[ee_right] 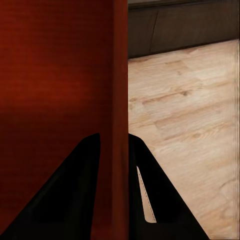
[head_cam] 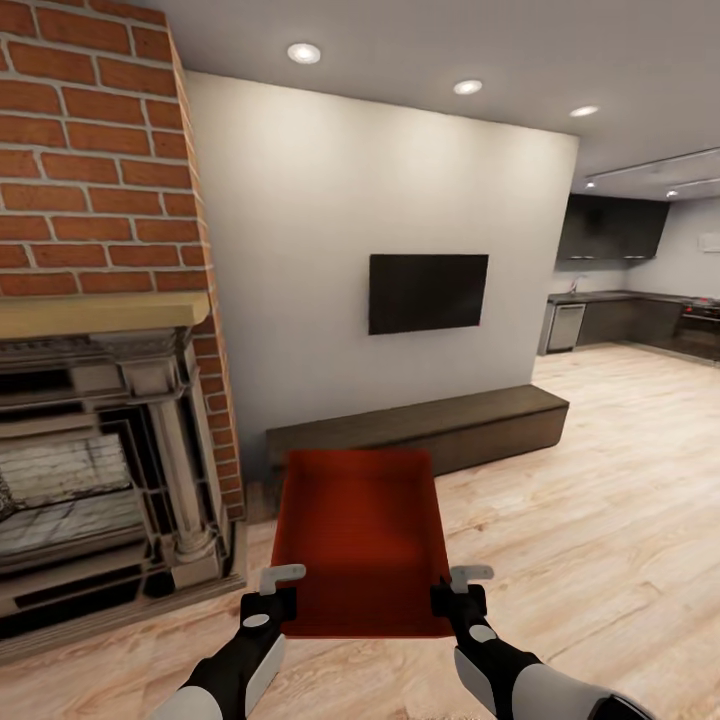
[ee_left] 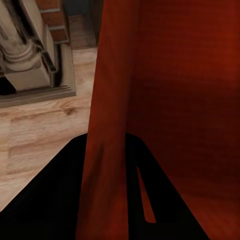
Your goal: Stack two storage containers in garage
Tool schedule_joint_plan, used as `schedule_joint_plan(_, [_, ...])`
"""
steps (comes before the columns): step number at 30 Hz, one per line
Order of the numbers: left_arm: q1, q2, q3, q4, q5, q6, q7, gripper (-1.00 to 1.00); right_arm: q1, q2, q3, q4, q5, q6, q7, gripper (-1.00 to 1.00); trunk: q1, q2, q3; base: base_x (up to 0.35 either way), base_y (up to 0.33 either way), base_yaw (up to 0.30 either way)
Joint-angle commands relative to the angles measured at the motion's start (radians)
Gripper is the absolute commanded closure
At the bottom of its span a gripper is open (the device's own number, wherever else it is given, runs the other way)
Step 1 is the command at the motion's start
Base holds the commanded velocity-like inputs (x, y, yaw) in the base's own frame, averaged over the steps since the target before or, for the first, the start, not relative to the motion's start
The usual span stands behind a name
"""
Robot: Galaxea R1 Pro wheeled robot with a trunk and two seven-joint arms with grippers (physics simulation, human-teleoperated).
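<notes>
One orange-red storage container (head_cam: 358, 535) hangs above the light wood-plank floor of the living room, held level between both arms in the head view. My left gripper (head_cam: 268, 606) is shut on its left wall (ee_left: 107, 130), one dark finger on each side of the thin wall. My right gripper (head_cam: 460, 601) is shut on the right wall (ee_right: 119, 100) the same way. The container's inside (ee_right: 55, 75) is empty. The second container is out of view.
A red-brick fireplace (head_cam: 95, 330) with a carved surround stands close on the left. A long dark low bench (head_cam: 420, 425) runs under the black wall TV (head_cam: 428, 292). Open wood floor (head_cam: 620, 520) stretches right toward a kitchen (head_cam: 640, 320).
</notes>
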Motion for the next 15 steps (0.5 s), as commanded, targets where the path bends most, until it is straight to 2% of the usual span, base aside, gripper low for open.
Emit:
schedule_joint_plan(1, [-0.001, 0.001, -0.001, -0.002, 0.008, 0.001, 0.008, 1.0, -0.001, 0.0, -0.024, 0.003, -0.023, -0.01, -0.006, 1.0, 0.0, -0.002, -0.002, 0.0, 0.0, -0.281])
schedule_joint_plan(8, [-0.001, 0.001, -0.001, -0.002, 0.008, -0.002, 0.008, 1.0, -0.001, 0.0, -0.023, 0.003, -0.022, -0.01, -0.006, 1.0, 0.0, -0.002, -0.002, 0.0, 0.0, -0.259])
schedule_joint_plan(15, [-0.001, 0.001, -0.001, -0.002, 0.008, -0.003, 0.009, 1.0, -0.001, 0.0, -0.023, 0.003, -0.019, -0.01, -0.002, 1.0, 0.0, -0.002, -0.002, 0.0, 0.0, -0.046])
